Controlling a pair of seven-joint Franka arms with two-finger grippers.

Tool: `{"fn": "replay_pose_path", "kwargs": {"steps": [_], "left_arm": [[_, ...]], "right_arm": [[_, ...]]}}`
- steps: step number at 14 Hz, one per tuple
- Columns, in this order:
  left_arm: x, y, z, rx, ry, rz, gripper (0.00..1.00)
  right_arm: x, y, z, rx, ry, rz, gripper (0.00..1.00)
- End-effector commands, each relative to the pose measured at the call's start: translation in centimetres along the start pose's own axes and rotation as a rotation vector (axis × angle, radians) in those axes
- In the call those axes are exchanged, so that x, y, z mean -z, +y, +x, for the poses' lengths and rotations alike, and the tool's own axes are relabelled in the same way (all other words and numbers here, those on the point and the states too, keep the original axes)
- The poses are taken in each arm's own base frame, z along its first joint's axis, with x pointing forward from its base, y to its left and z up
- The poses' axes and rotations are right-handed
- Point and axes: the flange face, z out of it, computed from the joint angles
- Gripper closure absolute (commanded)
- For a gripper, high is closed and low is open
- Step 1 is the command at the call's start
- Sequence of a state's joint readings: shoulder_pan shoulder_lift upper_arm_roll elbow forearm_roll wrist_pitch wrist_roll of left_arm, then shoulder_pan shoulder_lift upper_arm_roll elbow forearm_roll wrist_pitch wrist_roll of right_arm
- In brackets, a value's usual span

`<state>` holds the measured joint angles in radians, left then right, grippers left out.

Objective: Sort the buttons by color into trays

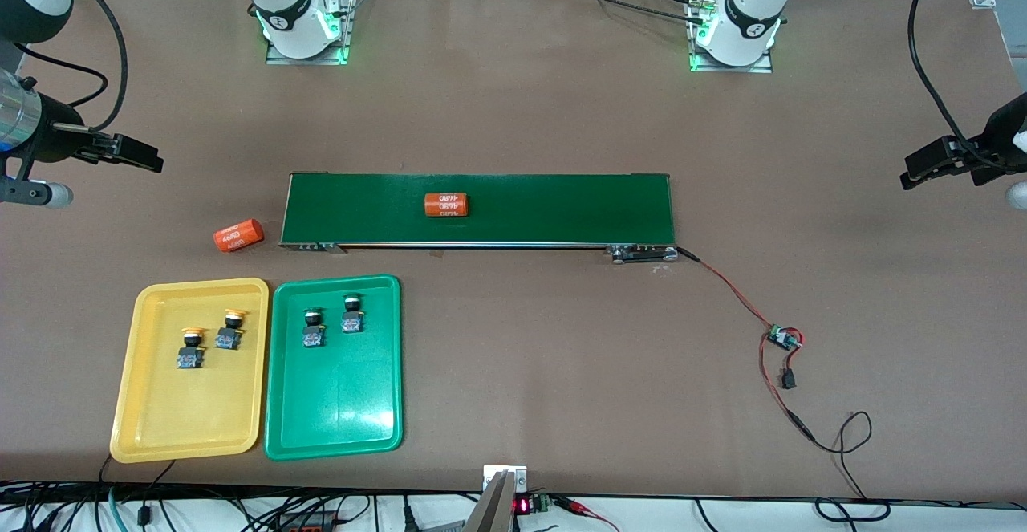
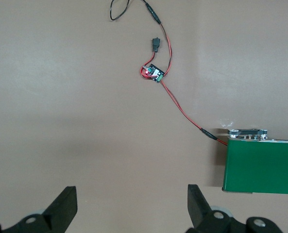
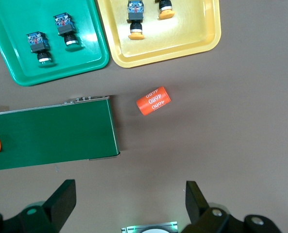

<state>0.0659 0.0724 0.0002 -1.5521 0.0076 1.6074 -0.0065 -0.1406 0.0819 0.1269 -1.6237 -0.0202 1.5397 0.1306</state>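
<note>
The right gripper (image 1: 156, 164) hangs with its fingers spread wide over bare table at the right arm's end, holding nothing; the left gripper (image 1: 907, 179) does likewise at its own end. Well apart from both, 2 glossy plastic trays lie side by side. The yellow tray (image 1: 140, 428) holds 2 yellow buttons (image 1: 191, 346), blocky black bodies with round caps; the green tray (image 1: 337, 420) holds 2 green buttons (image 1: 314, 327). 1 orange cylinder (image 1: 238, 235) lies beside the matte green belt (image 1: 562, 207).

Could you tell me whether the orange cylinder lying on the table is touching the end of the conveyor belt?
Apart. The right wrist view shows bare table between the orange cylinder and the conveyor belt; the front view shows the same gap.
</note>
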Motion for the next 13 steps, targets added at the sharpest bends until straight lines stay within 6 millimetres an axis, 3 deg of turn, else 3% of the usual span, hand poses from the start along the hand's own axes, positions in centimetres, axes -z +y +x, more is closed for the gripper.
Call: {"fn": "replay_pose_path", "kwargs": {"steps": [1, 7, 13], "left_arm": [[0.4, 0.1, -0.7, -0.009, 0.008, -0.018, 0.00], [0.4, -0.2, -0.7, -0.004, 0.006, -0.018, 0.00], [0.4, -0.3, -0.7, -0.001, 0.006, -0.018, 0.00]], "right_arm": [[0.8, -0.4, -0.2, -0.012, 0.002, 0.019, 0.00], [0.9, -0.7, 0.2, 0.012, 0.033, 0.018, 0.00], [0.9, -4.2, 0.8, 0.096, 0.097, 0.023, 0.00]]}}
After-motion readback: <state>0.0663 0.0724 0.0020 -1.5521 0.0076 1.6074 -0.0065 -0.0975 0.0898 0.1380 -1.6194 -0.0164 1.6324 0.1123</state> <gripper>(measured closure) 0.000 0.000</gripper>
